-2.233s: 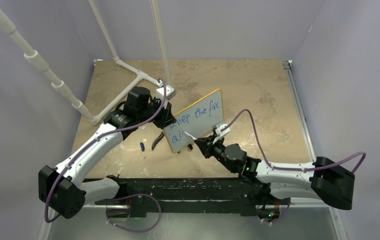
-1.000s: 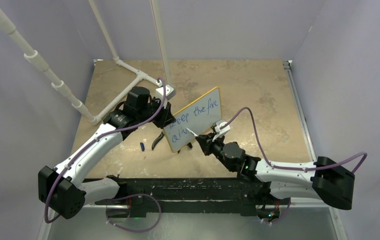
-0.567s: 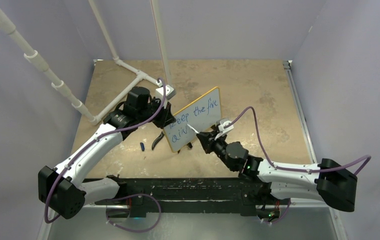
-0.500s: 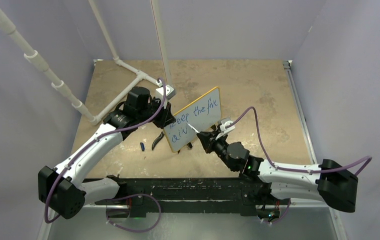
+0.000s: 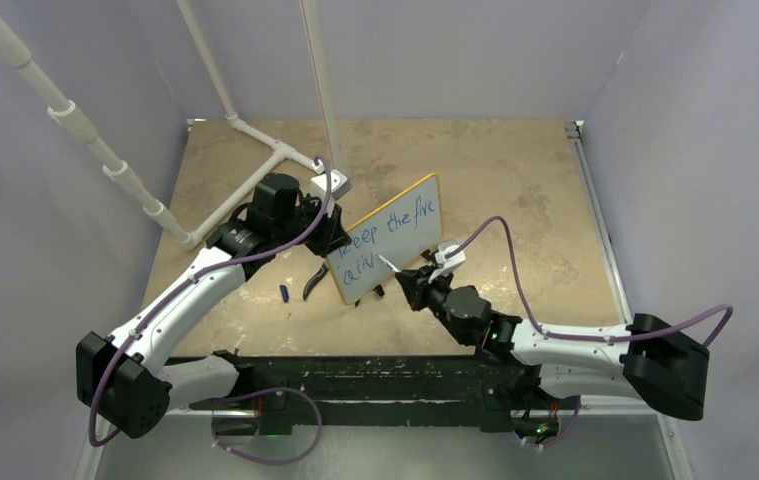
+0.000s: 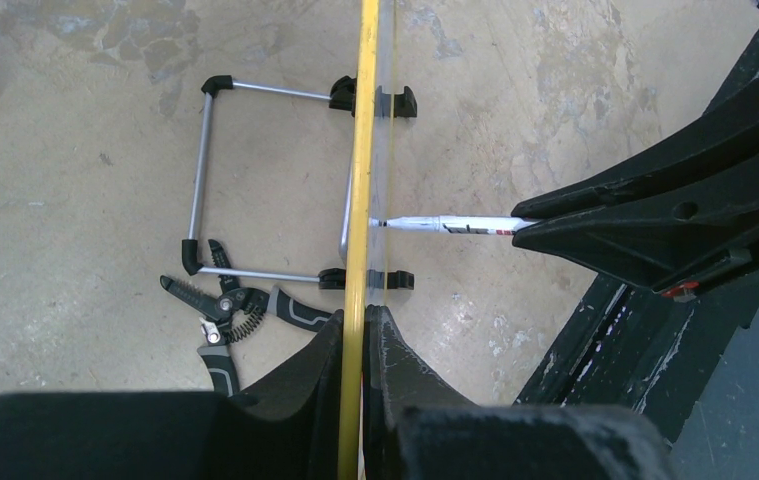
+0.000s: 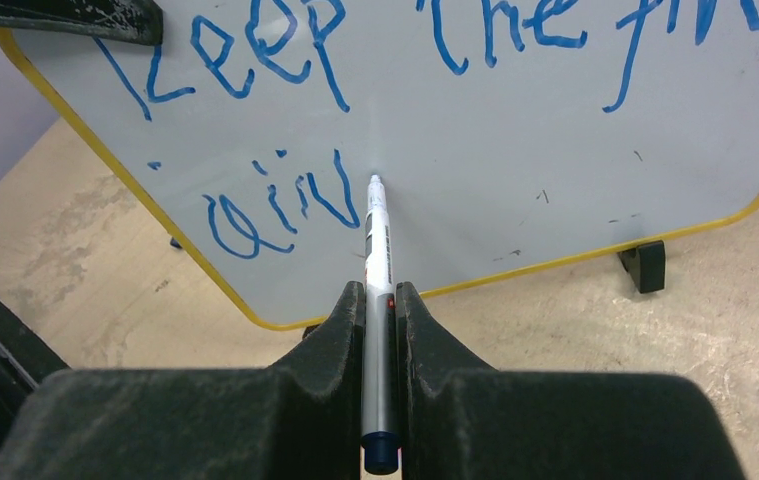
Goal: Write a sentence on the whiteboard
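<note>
**Right claw slides the marker along the lower line**

Since about two seconds ago, the black right claw [image 7: 380,290] has moved a little to the right along the board. The lower blue line has gained some strokes. The left arm has stayed where it was.

The right claw is squeezed shut on a thin silver marker with a white tip [image 7: 379,250]. The marker sticks straight out in front of the claw. Its tip touches the small white rectangular whiteboard with a thin yellow frame [image 7: 555,140].

The blue handwritten sentence [image 7: 300,195] is in two lines. The top line, above the marker tip, says "keep the" and then a word cut off by the picture edge. The lower line, just left of the tip, looks like "qin".

The black left claw [image 6: 363,318] is pinched shut on the yellow edge of the whiteboard, one finger on each side. Seen from the right claw, it is at the top left corner. The whiteboard stands up on the tan stained desk [image 5: 515,170] on two small black feet [image 7: 645,265].

Behind the whiteboard from the right claw, black-handled pliers [image 6: 230,310] lie flat on the desk beside a thin silver wire frame [image 6: 200,170]. A tiny dark blue cap [image 5: 284,293] lies just past the pliers.
</note>
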You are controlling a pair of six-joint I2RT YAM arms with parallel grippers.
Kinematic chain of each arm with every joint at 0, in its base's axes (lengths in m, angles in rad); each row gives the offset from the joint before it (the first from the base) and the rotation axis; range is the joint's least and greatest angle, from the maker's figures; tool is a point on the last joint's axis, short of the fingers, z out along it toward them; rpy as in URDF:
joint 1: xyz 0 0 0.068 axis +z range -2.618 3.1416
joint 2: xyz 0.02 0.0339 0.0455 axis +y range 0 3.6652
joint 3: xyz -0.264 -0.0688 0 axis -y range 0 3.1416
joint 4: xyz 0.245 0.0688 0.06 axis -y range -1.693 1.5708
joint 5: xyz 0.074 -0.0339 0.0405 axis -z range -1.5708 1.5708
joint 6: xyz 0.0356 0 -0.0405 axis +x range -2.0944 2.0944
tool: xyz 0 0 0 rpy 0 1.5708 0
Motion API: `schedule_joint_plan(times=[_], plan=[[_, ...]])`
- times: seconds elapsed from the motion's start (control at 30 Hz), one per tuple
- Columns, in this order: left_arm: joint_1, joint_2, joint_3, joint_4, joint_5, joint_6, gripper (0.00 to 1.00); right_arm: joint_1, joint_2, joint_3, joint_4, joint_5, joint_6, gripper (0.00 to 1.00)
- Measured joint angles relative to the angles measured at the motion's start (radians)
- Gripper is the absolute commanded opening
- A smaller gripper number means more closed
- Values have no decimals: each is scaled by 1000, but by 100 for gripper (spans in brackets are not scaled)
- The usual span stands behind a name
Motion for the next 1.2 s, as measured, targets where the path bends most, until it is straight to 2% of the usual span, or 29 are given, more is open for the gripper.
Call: schedule_joint_plan(times=[0.77, 1.2], plan=[[0, -1, 0, 0, -6, 0, 0, 0, 15, 0, 3, 77, -5, 0], [0, -3, 0, -3, -7, 0, 0, 0, 25, 5, 51, 18, -61, 0]])
